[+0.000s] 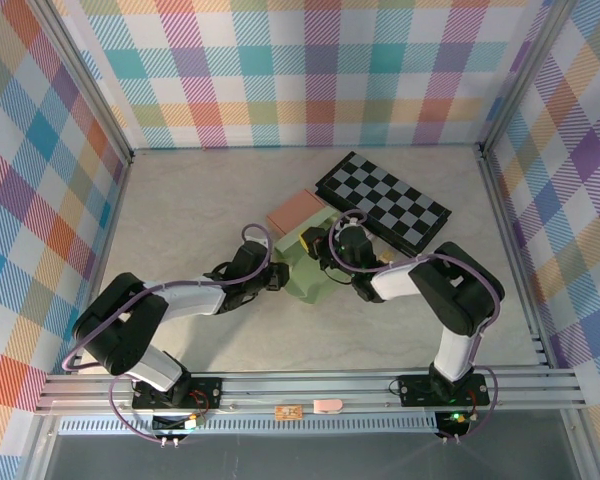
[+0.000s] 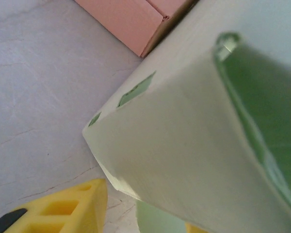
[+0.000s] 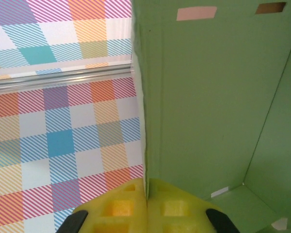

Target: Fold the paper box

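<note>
1. The paper box point(image 1: 308, 272) sits mid-table, with a pink carton point(image 1: 296, 210) at its 12 o'clock.
2. The right gripper point(image 3: 146, 204) is pinched tight on the edge of one green wall.
3. The left gripper point(image 2: 136, 216), at the box's 9 o'clock, stands part-open around a folded corner. Whether it presses on the corner cannot be told.
4. The thin card is probably light, springy and easily creased, so it is best held at panel edges beside the scored folds.

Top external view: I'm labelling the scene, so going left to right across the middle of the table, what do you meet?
left hand → green paper box → checkerboard
</note>
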{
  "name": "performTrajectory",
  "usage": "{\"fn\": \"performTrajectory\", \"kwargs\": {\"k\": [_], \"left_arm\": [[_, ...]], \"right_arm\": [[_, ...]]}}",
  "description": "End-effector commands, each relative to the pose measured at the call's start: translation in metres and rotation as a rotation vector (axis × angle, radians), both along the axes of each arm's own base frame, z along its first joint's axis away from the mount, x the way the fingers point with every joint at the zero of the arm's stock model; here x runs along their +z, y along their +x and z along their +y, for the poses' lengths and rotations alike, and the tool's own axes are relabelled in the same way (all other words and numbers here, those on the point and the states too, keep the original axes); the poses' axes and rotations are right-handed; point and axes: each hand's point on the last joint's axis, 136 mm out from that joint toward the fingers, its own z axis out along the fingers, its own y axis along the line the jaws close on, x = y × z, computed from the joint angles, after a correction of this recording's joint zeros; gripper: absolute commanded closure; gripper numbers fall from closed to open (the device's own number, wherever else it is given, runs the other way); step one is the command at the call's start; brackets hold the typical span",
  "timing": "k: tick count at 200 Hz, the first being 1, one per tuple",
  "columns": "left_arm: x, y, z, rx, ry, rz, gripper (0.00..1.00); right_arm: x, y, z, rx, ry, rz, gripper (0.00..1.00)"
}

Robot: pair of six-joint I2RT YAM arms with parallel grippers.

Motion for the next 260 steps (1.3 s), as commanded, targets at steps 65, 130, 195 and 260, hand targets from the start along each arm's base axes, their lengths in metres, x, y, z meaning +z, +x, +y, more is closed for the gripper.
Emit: {"fn": "performTrajectory", "kwargs": {"k": [65, 130, 195, 260], "left_arm": [[0.030, 0.013, -0.007, 0.036, -0.078, -0.069, 0.58], [0.025, 0.016, 0.004, 0.082, -0.051, -0.055, 0.62], [0.016, 0.031, 0.007, 0.162, -0.034, -0.050, 0.63], [0.005, 0.039, 0.008, 0.235, 0.049, -0.028, 0.69]], "right_arm": [[-0.006, 0.001, 0.023, 0.038, 0.000, -0.091, 1.00], [-0.013, 0.001, 0.027, 0.026, 0.017, -0.083, 1.00], [-0.008, 0.002, 0.030, 0.027, 0.026, -0.080, 1.00], [-0.005, 0.002, 0.030, 0.021, 0.034, -0.068, 1.00]]}}
